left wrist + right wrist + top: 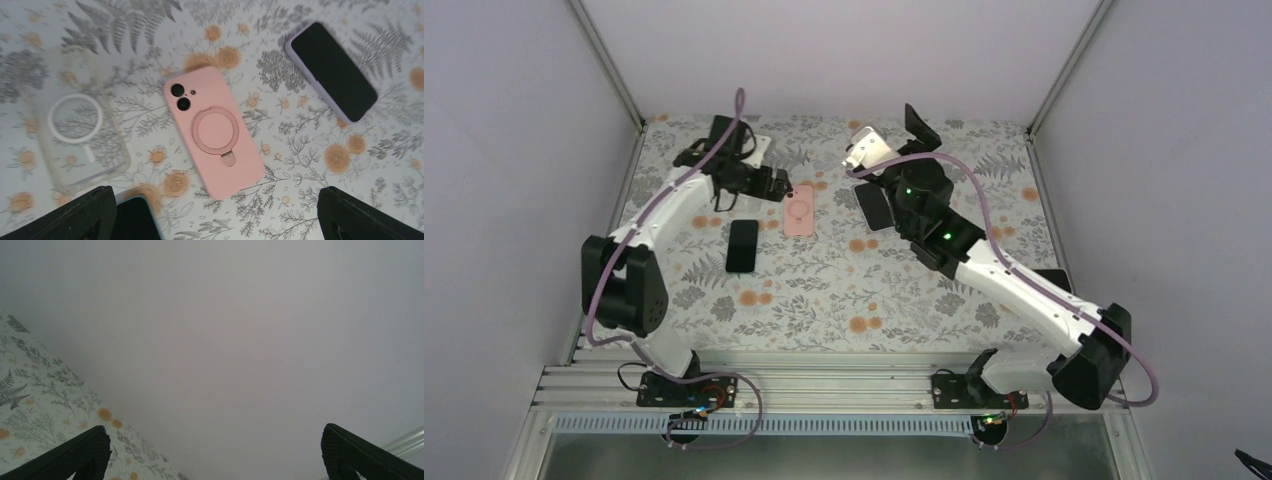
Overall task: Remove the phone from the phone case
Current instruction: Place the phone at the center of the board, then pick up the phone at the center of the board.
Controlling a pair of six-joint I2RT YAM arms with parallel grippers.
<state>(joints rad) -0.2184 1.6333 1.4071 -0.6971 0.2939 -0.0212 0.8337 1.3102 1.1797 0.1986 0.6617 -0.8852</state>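
A pink phone case (215, 132) with a ring stand lies back-up on the floral table; black camera lenses show in its cutout. In the top view the pink case (800, 210) sits at mid-table. My left gripper (215, 220) hovers by its far end, open, with nothing between the fingers (75, 215); from above, the left gripper (776, 185) is just left of the case. A bare black phone (742, 245) lies apart to the left, and its corner (132, 220) shows by my left finger. My right gripper (215, 455) is open, raised and facing the back wall (921, 125).
An empty clear case (75, 140) with a white ring lies left of the pink one. A dark-screened phone in a lilac case (332, 70) lies to the right, under the right arm (873, 207). Walls enclose the floral table (844, 300) on three sides.
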